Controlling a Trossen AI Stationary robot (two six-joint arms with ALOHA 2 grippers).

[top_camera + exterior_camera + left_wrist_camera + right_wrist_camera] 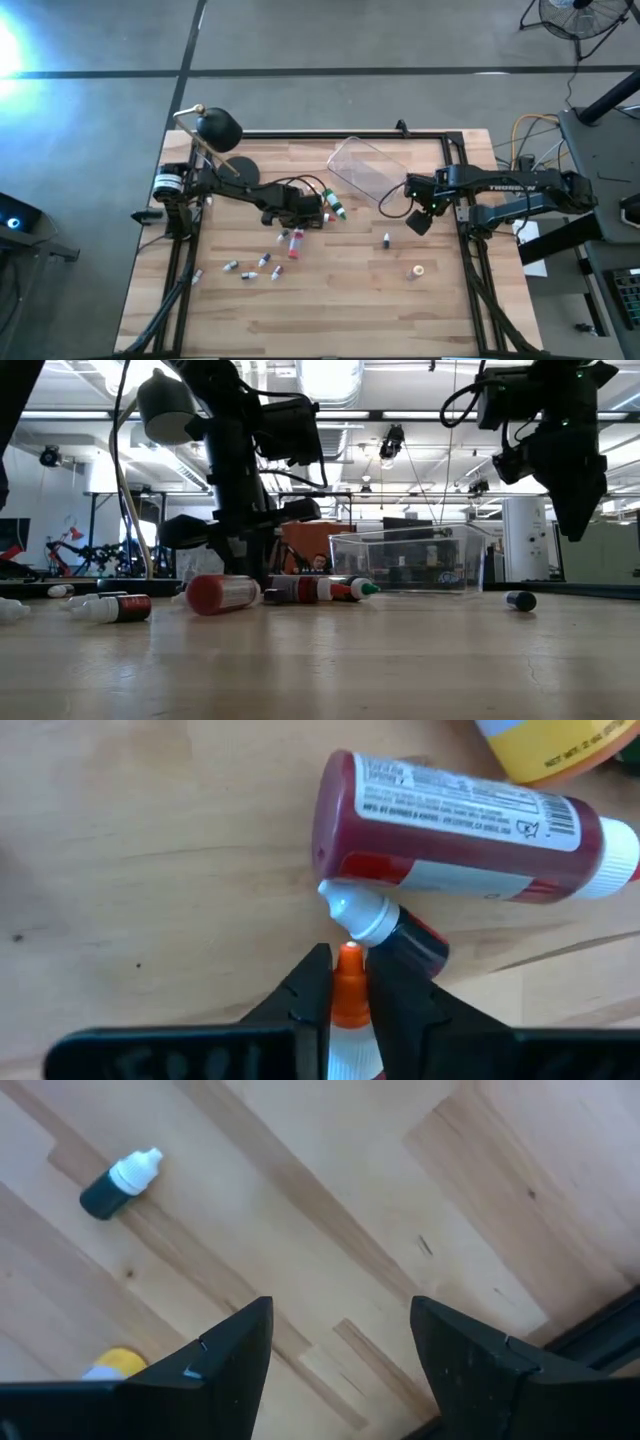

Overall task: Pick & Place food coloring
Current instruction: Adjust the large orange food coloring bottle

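Several food coloring bottles (262,262) lie scattered on the wooden table (330,320). My left gripper (348,960) points steeply down among a cluster of them and is shut on the orange tip of a red bottle with a white cap (348,988). Beside it lie a dark red bottle with a white cap (400,932) and a larger red bottle (460,830). My right gripper (340,1340) hangs open above bare wood. A little dark bottle with a white cap (118,1184) lies on its side away from it. My left gripper pinches the bottle at its orange tip (348,1005) between the two fingertips (312,982), coming from above at a steep slant. The white cap runs back between the fingers, along them. Whether the bottle is off the table, I cannot tell.
A clear plastic tub (365,170) stands at the table's far middle, between the two arms. A black round-headed lamp (218,128) stands at the far left corner. A yellowish piece (418,270) lies near the right side. A green-capped bottle (350,589) lies by the cluster.
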